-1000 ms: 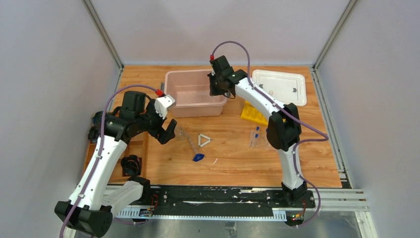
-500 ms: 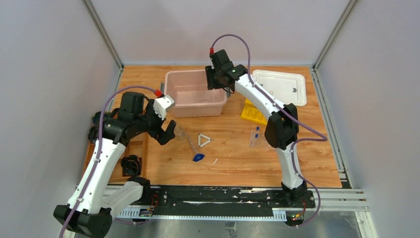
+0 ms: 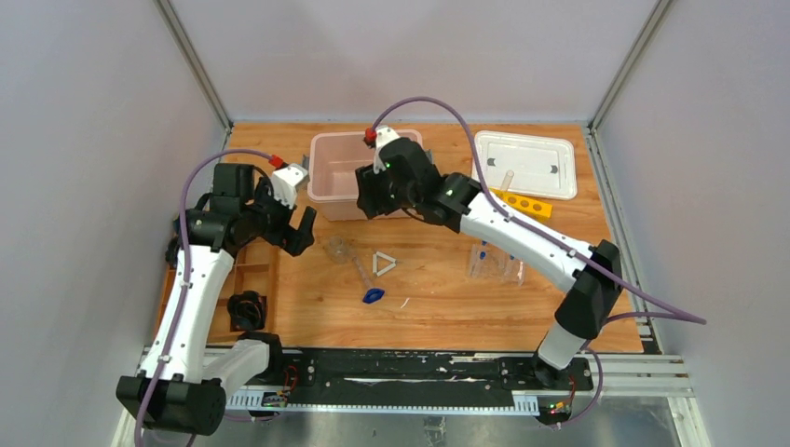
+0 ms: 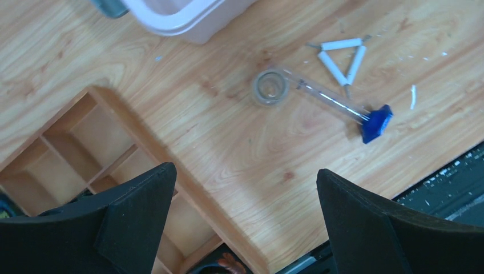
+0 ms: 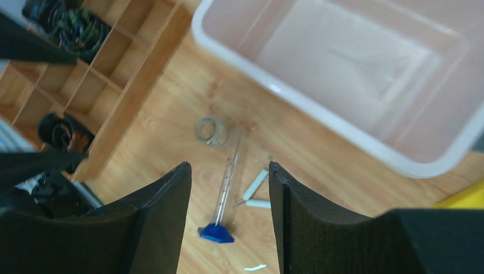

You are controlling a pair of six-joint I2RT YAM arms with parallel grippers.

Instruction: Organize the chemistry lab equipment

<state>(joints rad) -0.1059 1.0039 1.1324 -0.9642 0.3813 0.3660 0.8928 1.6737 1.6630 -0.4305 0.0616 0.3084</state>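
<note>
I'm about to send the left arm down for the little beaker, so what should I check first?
1. left gripper open, empty: ok.
2. beaker upright, mouth up: ok.
3. beaker free of the rod: cannot tell, they sit very close.
4. right gripper out of the way: not ok, it hangs open nearby, by the pink bin.
5. white triangle clear of beaker: ok.

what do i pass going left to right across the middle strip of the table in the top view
wooden organizer tray → clear beaker → white triangle → clear tube rack
</note>
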